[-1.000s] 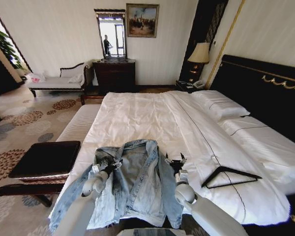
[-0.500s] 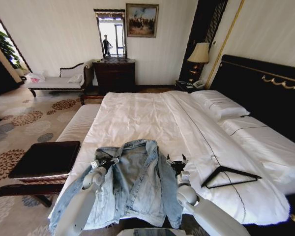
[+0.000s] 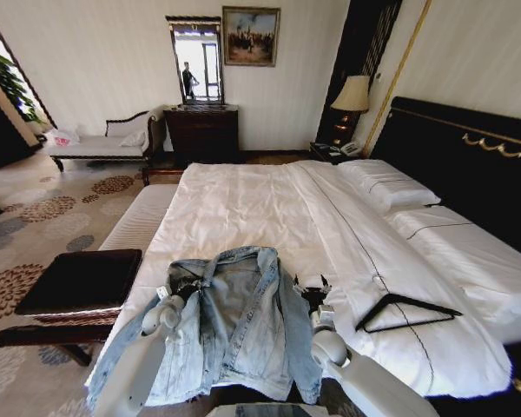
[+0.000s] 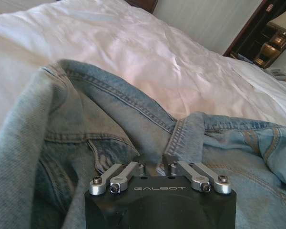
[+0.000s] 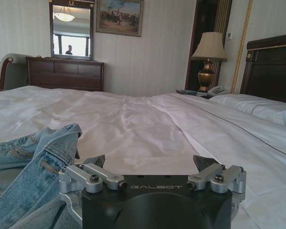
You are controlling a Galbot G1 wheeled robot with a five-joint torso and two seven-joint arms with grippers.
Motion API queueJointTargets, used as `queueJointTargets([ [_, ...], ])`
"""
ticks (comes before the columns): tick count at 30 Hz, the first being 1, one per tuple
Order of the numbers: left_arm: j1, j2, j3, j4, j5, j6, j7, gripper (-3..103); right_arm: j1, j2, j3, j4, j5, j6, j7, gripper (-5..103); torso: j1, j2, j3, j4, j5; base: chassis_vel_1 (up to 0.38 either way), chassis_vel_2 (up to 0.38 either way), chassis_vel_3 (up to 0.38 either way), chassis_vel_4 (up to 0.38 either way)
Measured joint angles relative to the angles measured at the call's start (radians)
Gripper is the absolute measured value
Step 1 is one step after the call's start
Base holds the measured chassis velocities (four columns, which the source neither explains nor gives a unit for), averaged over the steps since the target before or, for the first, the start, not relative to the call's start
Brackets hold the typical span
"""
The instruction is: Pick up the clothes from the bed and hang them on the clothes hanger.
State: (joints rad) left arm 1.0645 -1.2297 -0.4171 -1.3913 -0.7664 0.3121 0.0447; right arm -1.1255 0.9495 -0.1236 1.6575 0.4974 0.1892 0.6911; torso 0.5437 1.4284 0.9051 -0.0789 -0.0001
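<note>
Left gripper [image 3: 189,289] has crept forward onto the denim jacket [image 3: 243,330] collar, fingers closing on fabric, so the pick-up is starting; right gripper [image 3: 312,287] waits open.

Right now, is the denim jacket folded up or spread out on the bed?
Spread out. The denim jacket lies flat on the bed, front open, collar toward the dresser, one sleeve trailing off the quilt's edge. The clothes hanger lies apart beside it.

Denim jacket [image 3: 234,330], black hanger [image 3: 405,312] on bed [image 3: 243,208]
</note>
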Motion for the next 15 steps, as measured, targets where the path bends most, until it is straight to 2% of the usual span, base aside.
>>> queueJointTargets([
  [1, -0.001, 0.004, -0.008, 0.0, 0.0, -0.004, 0.003, 16, -0.002, -0.002, 0.001, 0.001, -0.001, 0.0, 0.0, 100, 0.0, 0.0, 0.0, 0.0, 0.0, 0.0, 0.0, 0.0, 0.0],
  [2, -0.001, 0.004, -0.008, 0.0, 0.0, -0.004, 0.003, 16, -0.002, -0.002, 0.001, 0.001, -0.001, 0.0, 0.0, 100, 0.0, 0.0, 0.0, 0.0, 0.0, 0.0, 0.0, 0.0, 0.0],
  [5, -0.008, 0.007, -0.025, 0.002, -0.006, -0.01, 0.004, 2, -0.003, -0.003, 0.001, 0.004, -0.001, 0.0, 0.001, 100, 0.0, 0.0, 0.0, 0.0, 0.0, 0.0, 0.0, 0.0, 0.0],
  [12, 0.011, 0.024, -0.032, -0.045, -0.018, -0.022, 0.018, 0, -0.003, -0.002, -0.001, 0.003, -0.002, 0.0, 0.001, 100, 0.0, 0.0, 0.0, 0.0001, 0.0001, 0.0, 0.0, 0.0, 0.0],
  [15, 0.038, 0.018, 0.0, -0.097, 0.015, -0.025, 0.021, -1, -0.001, 0.004, -0.005, -0.007, -0.007, 0.0, 0.001, 100, 0.0, 0.0, 0.0, 0.0001, 0.0003, 0.0, 0.0, 0.0, 0.0],
])
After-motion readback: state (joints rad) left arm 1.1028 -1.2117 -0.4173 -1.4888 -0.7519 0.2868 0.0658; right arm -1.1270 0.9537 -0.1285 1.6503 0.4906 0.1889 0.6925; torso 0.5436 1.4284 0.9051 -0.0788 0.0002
